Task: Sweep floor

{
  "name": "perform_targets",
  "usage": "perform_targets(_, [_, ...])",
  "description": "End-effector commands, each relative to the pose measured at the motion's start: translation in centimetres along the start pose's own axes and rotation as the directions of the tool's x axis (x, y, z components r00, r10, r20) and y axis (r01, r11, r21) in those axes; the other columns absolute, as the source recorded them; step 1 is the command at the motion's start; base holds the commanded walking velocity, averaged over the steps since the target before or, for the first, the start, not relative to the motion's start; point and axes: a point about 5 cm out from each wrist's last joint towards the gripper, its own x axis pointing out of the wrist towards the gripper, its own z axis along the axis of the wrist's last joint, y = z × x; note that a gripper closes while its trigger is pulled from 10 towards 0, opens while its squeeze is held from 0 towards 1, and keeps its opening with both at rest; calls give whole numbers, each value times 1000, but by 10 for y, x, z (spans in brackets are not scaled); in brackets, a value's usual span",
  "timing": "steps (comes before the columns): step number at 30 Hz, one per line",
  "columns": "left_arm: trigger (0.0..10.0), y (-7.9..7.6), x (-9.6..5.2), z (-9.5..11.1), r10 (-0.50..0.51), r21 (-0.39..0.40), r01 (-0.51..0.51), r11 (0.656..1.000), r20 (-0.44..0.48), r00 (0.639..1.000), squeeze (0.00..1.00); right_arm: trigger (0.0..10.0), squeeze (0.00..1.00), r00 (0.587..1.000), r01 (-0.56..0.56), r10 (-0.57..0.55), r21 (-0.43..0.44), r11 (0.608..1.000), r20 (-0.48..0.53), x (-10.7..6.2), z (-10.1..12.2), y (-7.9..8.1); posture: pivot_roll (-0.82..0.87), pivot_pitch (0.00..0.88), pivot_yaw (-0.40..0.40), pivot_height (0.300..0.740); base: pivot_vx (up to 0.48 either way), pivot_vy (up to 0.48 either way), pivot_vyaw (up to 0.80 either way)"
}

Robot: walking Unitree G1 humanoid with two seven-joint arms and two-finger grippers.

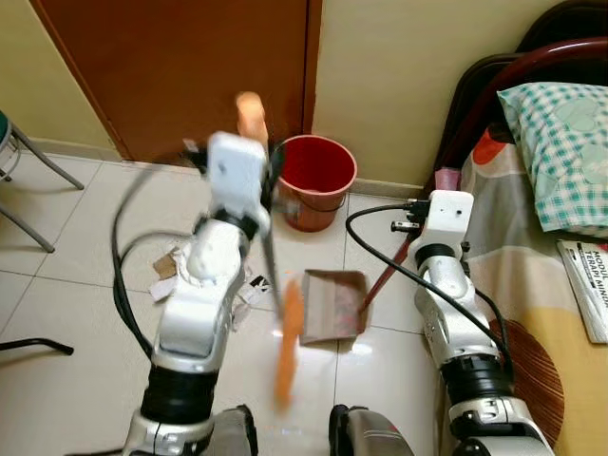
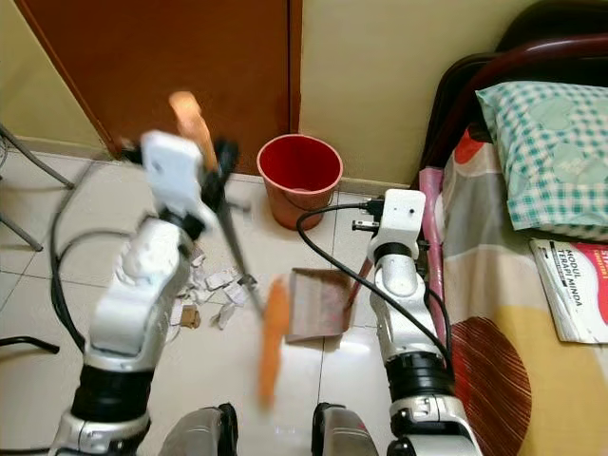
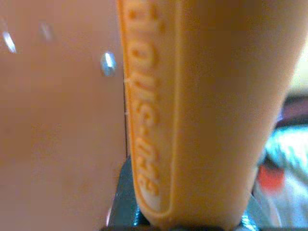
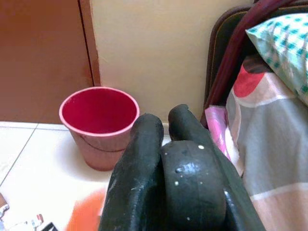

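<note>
- Down on the tiled floor (image 1: 85, 313) between my two arms I've got the brown dustpan (image 1: 332, 306), sitting flat just in front of the robot's feet, with its reddish handle (image 1: 388, 275) angling up toward the right arm.
- My left gripper (image 1: 269, 169) is up high, clamped around the broom (image 1: 275, 285). Its orange grip pokes out above the wrist, a thin dark shaft runs down, and the orange brush end is a blurry streak right beside the dustpan's left edge.
- From the left wrist view I get a super close look at that orange grip, with raised lettering moulded into it.
- Paper scraps (image 2: 214, 285) are scattered on the tiles beside my left arm, close to the dustpan.
- My right gripper (image 4: 161, 126) sits low by the bed (image 1: 532, 285). From the right wrist view its fingers (image 4: 139, 159) look closed around the black end of the dustpan handle.
- Red bucket (image 1: 315, 180) stands against the wall next to the brown door (image 1: 180, 66), well behind the dustpan.
- Checked pillow (image 1: 560, 152) and a booklet (image 1: 591, 285) are lying on the bed.
</note>
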Motion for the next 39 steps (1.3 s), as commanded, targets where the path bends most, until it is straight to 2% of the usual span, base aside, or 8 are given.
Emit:
perform_targets(1, [10000,12,0,13,45,42,-48,998,67,997,0,10000,0,999,3,-3,-11,1000,32,2,6,-1,9,164,-44,740,0,0,0])
perform_targets(6, [10000,28,2,4,69,120,-74,990,47,997,0,10000,0,1000,3,-3,-8,1000,31,4,6,-2,7,164,-43,740,0,0,0])
perform_targets(11, [10000,48,-7,-34,82,253,-64,965,-62,995,0,10000,0,999,17,-17,-12,1000,27,3,6,-6,-3,167,-39,740,0,0,0])
perform_targets(20, [10000,62,-10,-65,110,277,-69,958,-136,985,0,10000,0,998,36,-36,-4,999,41,-1,8,-13,-16,166,-37,740,0,0,0])
perform_targets(28, [10000,45,-5,-82,-10,273,65,960,-198,980,0,10000,0,999,32,-32,-4,999,34,-1,6,-12,-23,170,-40,740,0,0,0])
perform_targets(34, [10000,23,-11,-102,-164,282,250,926,-297,941,0,10000,0,999,30,-30,-5,1000,23,-2,4,-12,-28,175,-40,740,0,0,0])
perform_targets(36, [10000,9,-20,-117,-267,251,366,896,-355,896,0,10000,0,999,32,-32,-3,999,18,-3,4,-12,-30,177,-39,740,0,0,0])
perform_targets(39, [10000,4,-25,-123,-312,235,414,879,-374,874,0,10000,0,999,33,-33,-2,999,16,-3,3,-12,-30,177,-39,740,0,0,0])
